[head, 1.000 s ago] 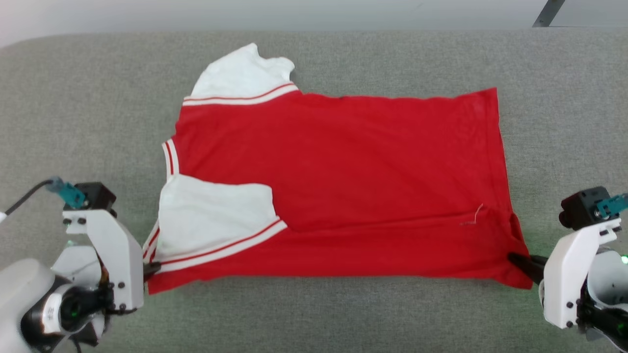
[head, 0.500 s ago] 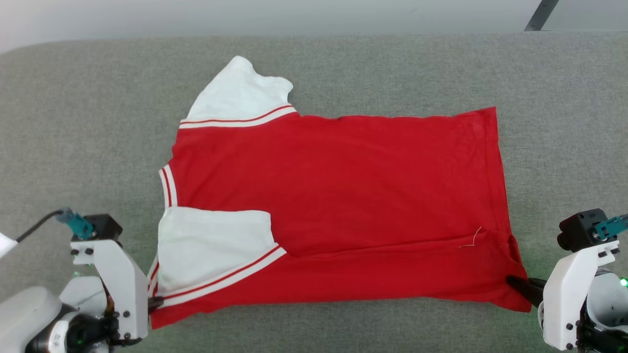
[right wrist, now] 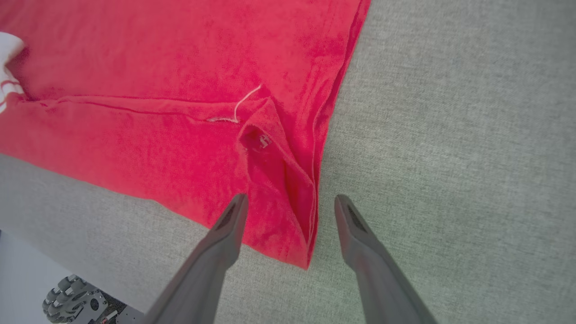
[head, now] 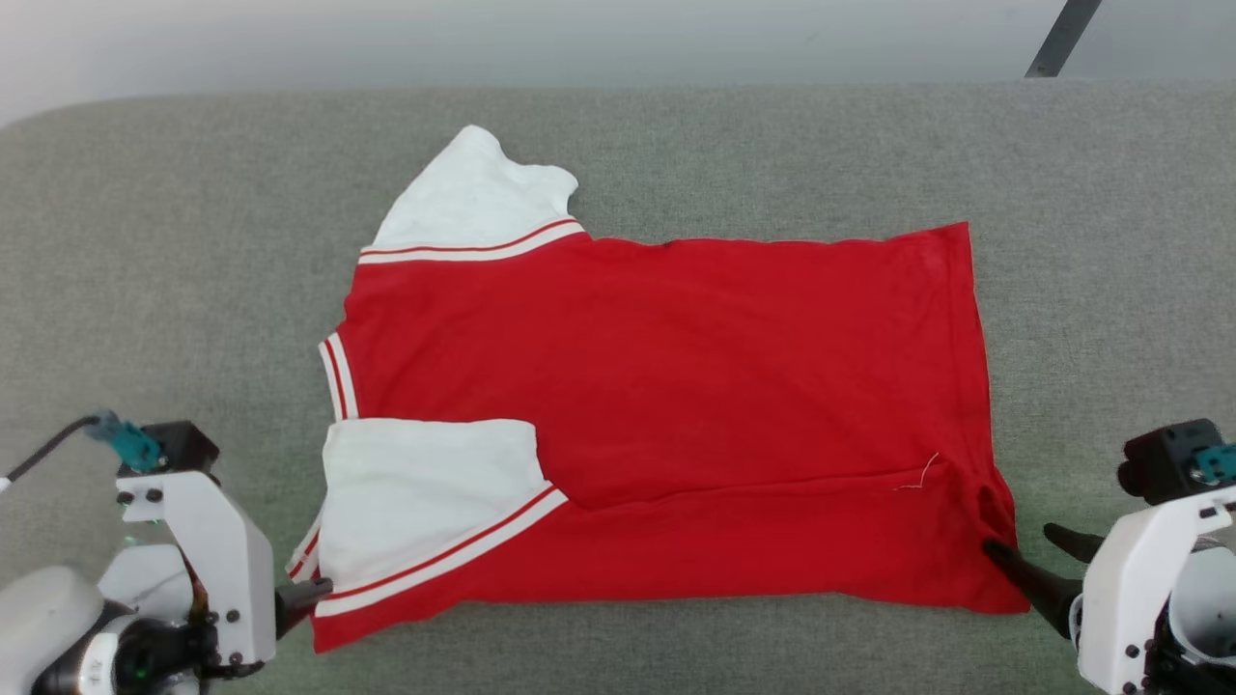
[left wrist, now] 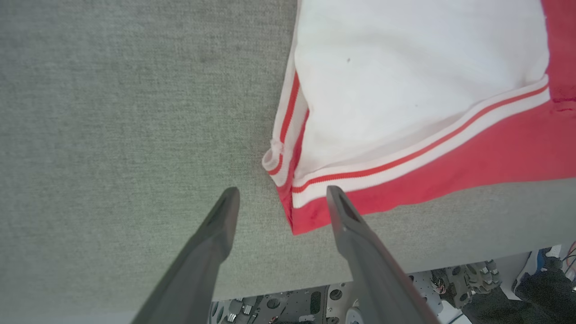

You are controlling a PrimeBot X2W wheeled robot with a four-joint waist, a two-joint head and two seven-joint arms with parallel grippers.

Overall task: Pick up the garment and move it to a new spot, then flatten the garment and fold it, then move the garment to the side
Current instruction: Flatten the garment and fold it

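Bare grey surface (head: 154,241) rings the garment (head: 676,405) from 9 through 12 to 3 o'clock — open passage; at 6 o'clock, only a narrow strip before the edge.

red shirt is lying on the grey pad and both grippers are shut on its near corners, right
Not shut: the left gripper and the right gripper are both open. The left wrist view and the right wrist view each show the two fingers spread apart, with a near corner of the garment lying between them. The garment does lie on the grey pad.
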